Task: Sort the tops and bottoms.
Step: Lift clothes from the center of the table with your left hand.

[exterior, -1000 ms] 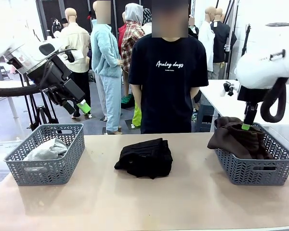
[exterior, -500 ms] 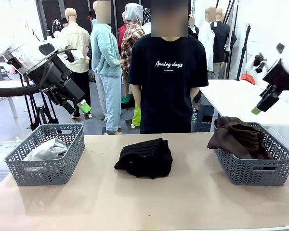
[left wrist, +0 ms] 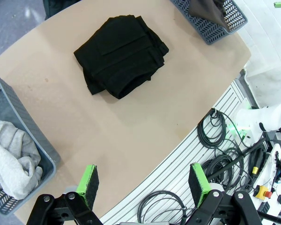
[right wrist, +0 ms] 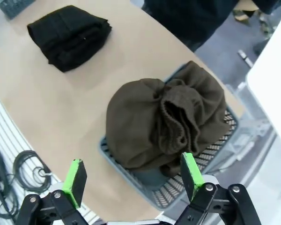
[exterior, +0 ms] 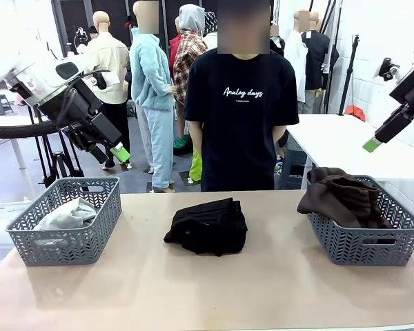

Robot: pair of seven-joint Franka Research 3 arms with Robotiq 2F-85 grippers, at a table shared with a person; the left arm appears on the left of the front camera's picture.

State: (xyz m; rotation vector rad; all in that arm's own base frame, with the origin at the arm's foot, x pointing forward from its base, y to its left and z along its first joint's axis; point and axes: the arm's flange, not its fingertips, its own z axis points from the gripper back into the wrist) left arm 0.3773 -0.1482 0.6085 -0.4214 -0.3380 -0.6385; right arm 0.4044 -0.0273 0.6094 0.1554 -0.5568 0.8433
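Okay, my left gripper and right gripper hang spread, empty; grey top lies in the left basket, brown trousers in the right basket, so black bottoms on the table between look next

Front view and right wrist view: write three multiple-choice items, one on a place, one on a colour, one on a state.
1. The folded black garment lies:
A. in a basket
B. on the table, between the left basket and the right basket
C. over the person's arm

2. The cloth in the left basket is:
A. light grey
B. dark brown
C. black

3. The right hand is:
A. open and empty
B. shut on brown trousers
C. shut on the black garment

Answers: 1 B, it rests on bare tabletop; 2 A, pale grey folds show above the rim; 3 A, its jaws stand apart with nothing between them.
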